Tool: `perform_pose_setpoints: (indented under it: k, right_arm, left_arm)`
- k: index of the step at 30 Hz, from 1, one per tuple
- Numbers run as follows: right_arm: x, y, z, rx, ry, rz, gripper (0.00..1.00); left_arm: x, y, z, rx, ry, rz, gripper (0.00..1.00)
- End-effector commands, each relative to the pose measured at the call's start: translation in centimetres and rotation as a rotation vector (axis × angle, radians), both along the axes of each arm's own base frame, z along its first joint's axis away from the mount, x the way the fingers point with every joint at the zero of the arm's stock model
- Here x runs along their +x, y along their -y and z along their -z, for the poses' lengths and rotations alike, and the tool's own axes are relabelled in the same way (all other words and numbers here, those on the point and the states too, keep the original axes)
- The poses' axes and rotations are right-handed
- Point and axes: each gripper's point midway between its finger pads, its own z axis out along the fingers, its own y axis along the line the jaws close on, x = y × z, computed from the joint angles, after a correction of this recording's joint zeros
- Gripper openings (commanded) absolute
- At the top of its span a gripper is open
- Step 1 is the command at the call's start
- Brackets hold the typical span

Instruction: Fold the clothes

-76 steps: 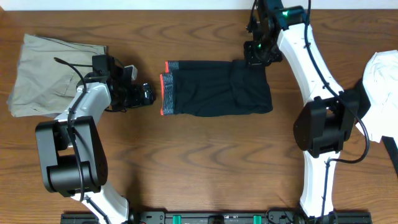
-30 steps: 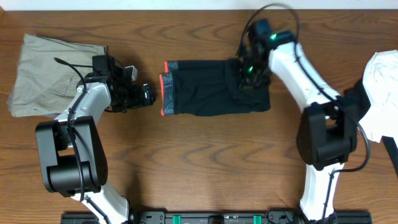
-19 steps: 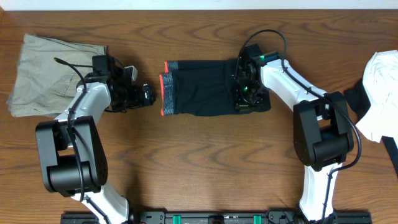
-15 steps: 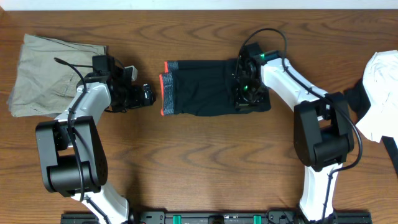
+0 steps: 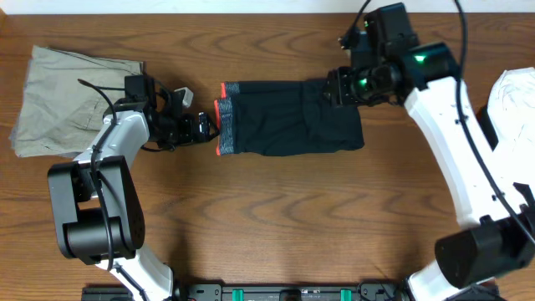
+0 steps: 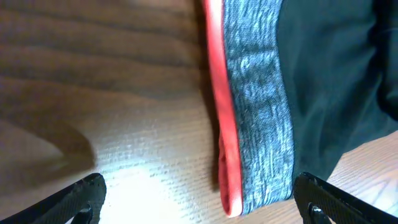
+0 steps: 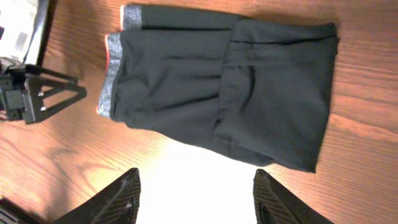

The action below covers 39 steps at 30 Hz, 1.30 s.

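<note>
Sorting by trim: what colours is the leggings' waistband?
The waistband is heathered grey with a red edge, clearest in the left wrist view.

From overhead we look straight down on the whole counter point(image 5: 276, 234). Our left wrist view sits close at the waistband point(image 6: 258, 106) of the leggings point(image 6: 329, 74); our right wrist view, higher, takes in all of them

Matt black stretch-cloth leggings point(image 5: 284, 130), heathered grey waistband point(image 6: 258, 124); grained wooden table point(image 5: 276, 226)
</note>
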Motion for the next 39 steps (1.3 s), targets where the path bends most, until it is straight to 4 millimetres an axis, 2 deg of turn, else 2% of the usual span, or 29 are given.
perform_pose_setpoints:
  k: [1, 6, 12, 20, 25, 30, 39]
  right_arm:
    - [0.0, 0.3, 0.9, -0.019, -0.024, 0.008, 0.57]
    - [-0.3, 0.4, 1.1, -0.025, -0.041, 0.008, 0.58]
    - [-0.3, 0.4, 1.1, -0.027, -0.038, 0.001, 0.57]
    - [-0.4, 0.4, 1.1, -0.029, -0.040, -0.002, 0.56]
    - [-0.4, 0.4, 1.1, -0.030, -0.037, -0.006, 0.56]
    - [-0.4, 0.4, 1.1, -0.031, -0.039, -0.006, 0.55]
    - [-0.6, 0.5, 1.2, -0.037, -0.045, -0.016, 0.54]
  left_arm:
    - [0.3, 0.4, -0.4, -0.026, 0.041, 0.023, 0.98]
    - [1.0, 0.3, -0.5, -0.035, 0.046, -0.010, 0.98]
    - [0.8, 1.0, -0.2, -0.040, 0.031, -0.005, 0.98]
    - [0.6, 2.2, 1.5, -0.076, -0.064, -0.071, 0.98]
    - [0.9, 2.9, 1.9, -0.099, -0.107, -0.129, 0.98]
    - [1.3, 4.1, 1.7, -0.129, -0.137, -0.188, 0.98]
    - [1.2, 6.7, 2.1, -0.139, -0.157, -0.170, 0.98]
